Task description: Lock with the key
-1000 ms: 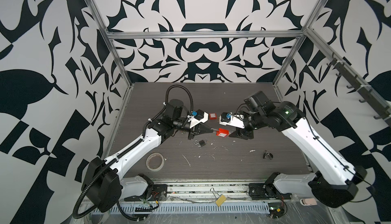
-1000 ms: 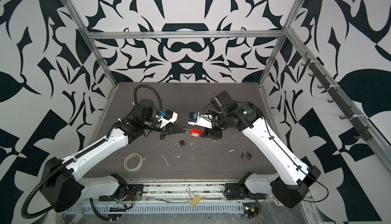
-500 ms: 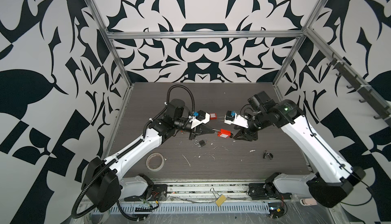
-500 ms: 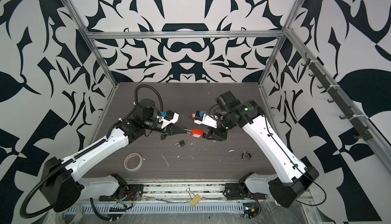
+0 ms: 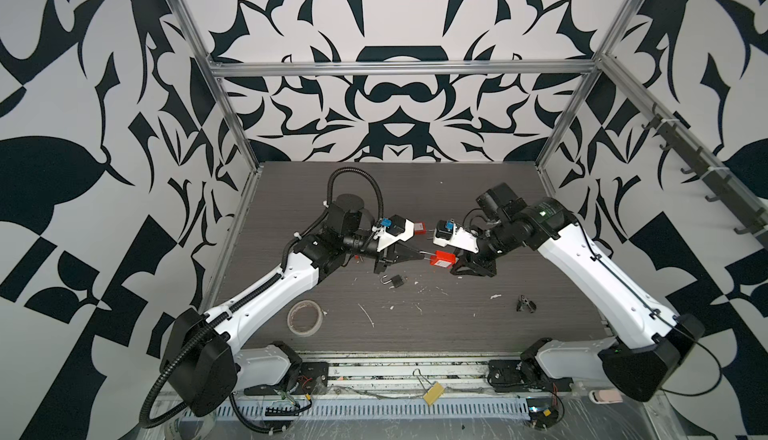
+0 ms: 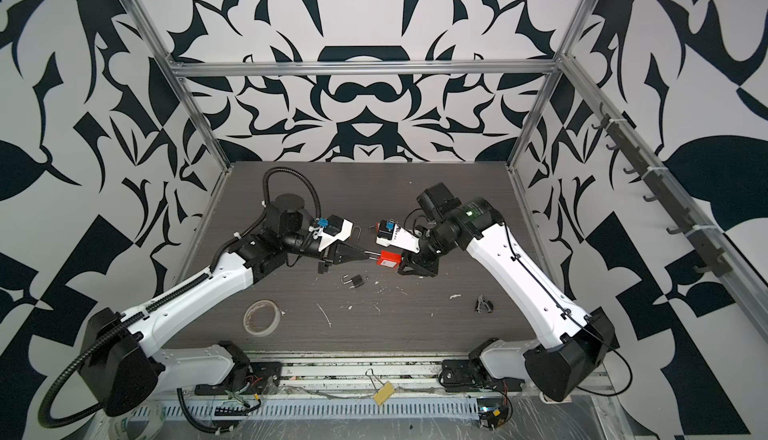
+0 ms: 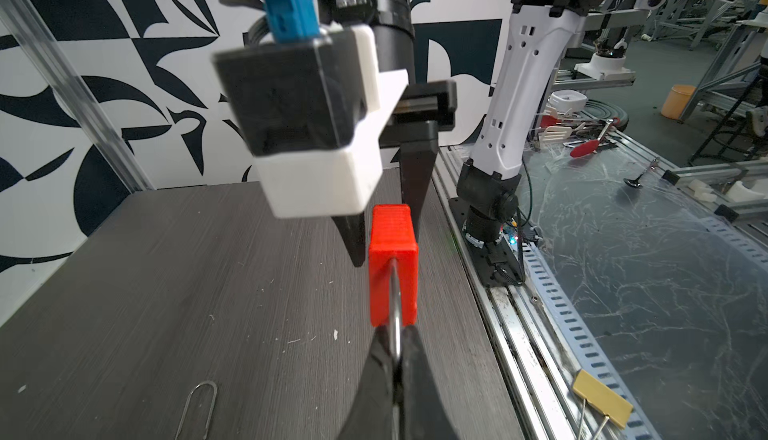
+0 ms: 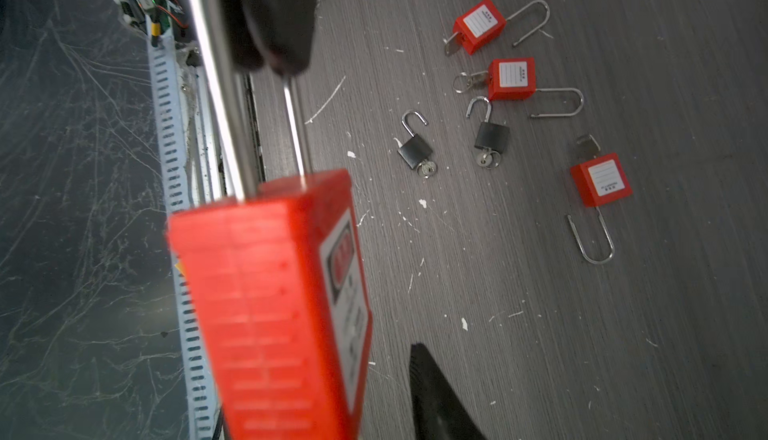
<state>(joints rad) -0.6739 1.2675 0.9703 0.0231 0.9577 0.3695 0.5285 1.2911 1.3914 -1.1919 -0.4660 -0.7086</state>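
Table: one, dark wood grain, flecked with white debris.

Arms: two, meeting above mid-table.

Left gripper: jaws pressed together on the steel shackle of one red padlock. The lock is held clear of the surface between the two grippers, body toward the right arm.

Right gripper: fingers spread, one on either side of the far end of the lock body. The right wrist view shows a gap between the one finger in view and the body. Contact on the other side cannot be told.

Tape roll: one, front left of the table.

Loose red padlocks: three, lying flat with shackles swung open.

Binder clip: one, yellow, on the front rail.

Black padlocks: two, smaller, shackles open.

Small dark object: one, on the right of the table.

Keys: five counted, one at the base of each loose lock. The held lock's key is not visible.
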